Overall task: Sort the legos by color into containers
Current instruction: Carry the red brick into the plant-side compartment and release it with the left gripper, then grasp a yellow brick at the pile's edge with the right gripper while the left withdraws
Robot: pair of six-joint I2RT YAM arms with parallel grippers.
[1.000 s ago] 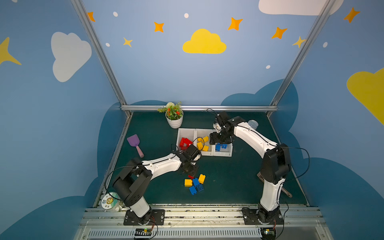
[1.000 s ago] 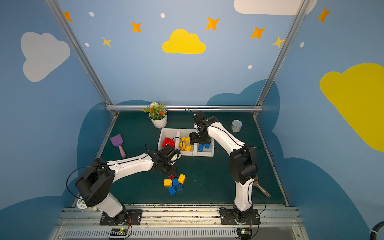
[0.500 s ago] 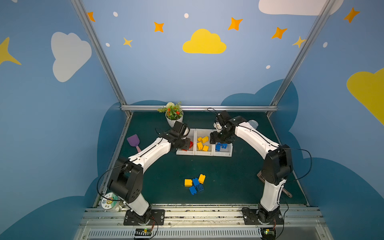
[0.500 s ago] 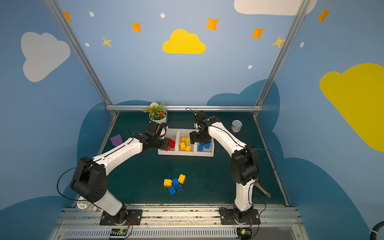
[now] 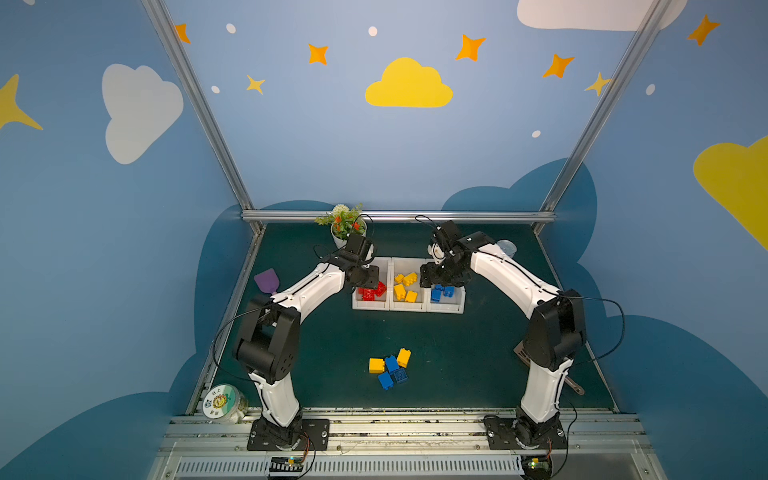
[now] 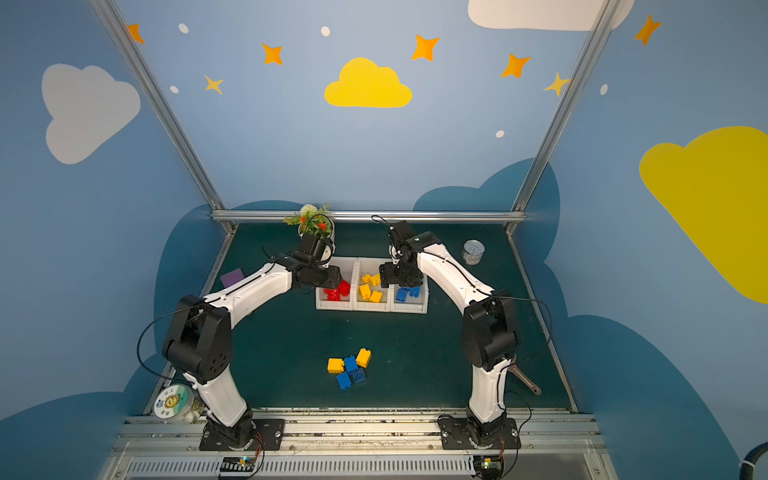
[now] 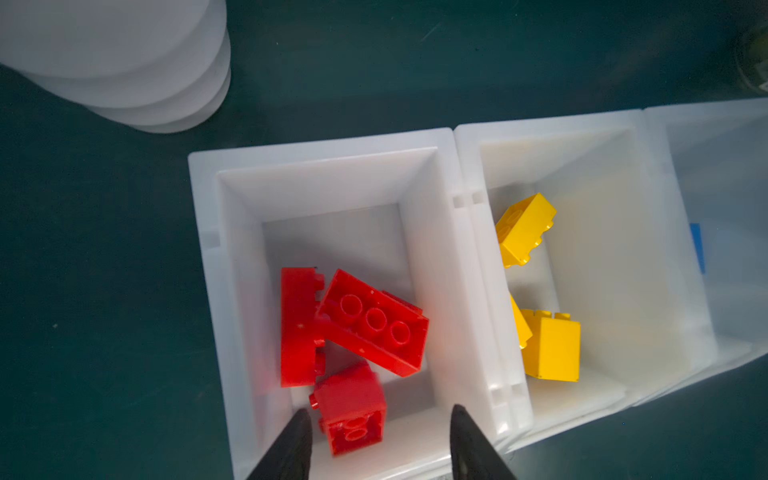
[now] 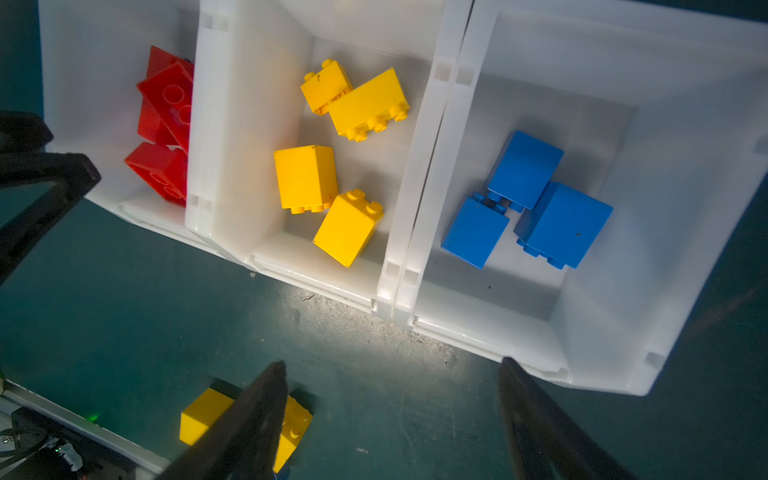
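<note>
Black left gripper (image 7: 379,411) hangs spread open over the left end of the containers (image 7: 320,151), with nothing between its jaws. Right gripper (image 8: 391,361) gapes empty over their right end, and five loose legos (image 5: 390,368) sit toward the desk's (image 5: 332,353) front edge.

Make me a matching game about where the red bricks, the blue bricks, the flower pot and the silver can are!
Things: 1 red bricks; 2 blue bricks; 3 flower pot; 4 silver can.
Places, in a top view: A right-end bin; B back right of the mat; C left-end bin; D just behind the left-end bin.
Pairs: 1-C, 2-A, 3-D, 4-B.
</note>
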